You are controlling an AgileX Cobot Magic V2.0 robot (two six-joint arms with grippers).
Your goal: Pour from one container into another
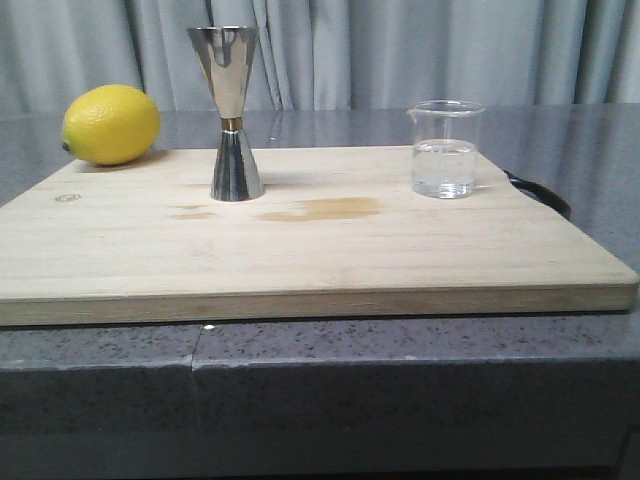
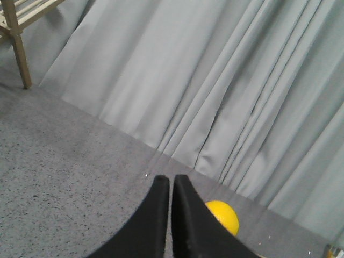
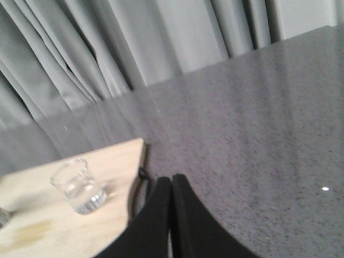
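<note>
A small clear glass beaker [image 1: 445, 149], partly filled with clear liquid, stands upright at the back right of a wooden board [image 1: 300, 250]. The tall steel hourglass jigger [image 1: 231, 113] with a gold waist band stands upright at the board's back centre-left. Neither gripper shows in the front view. My left gripper [image 2: 171, 180] is shut and empty, hovering over grey counter away from the board. My right gripper [image 3: 171, 180] is shut and empty too, over the counter off the board's right side; the beaker [image 3: 78, 186] appears beyond it, apart from the fingers.
A yellow lemon [image 1: 110, 124] lies at the board's back left corner and also shows as the lemon [image 2: 223, 216] behind the left fingers. A black handle [image 1: 540, 192] sticks out past the board's right edge. Grey curtains hang behind; a wooden rack leg [image 2: 19, 48] stands far left.
</note>
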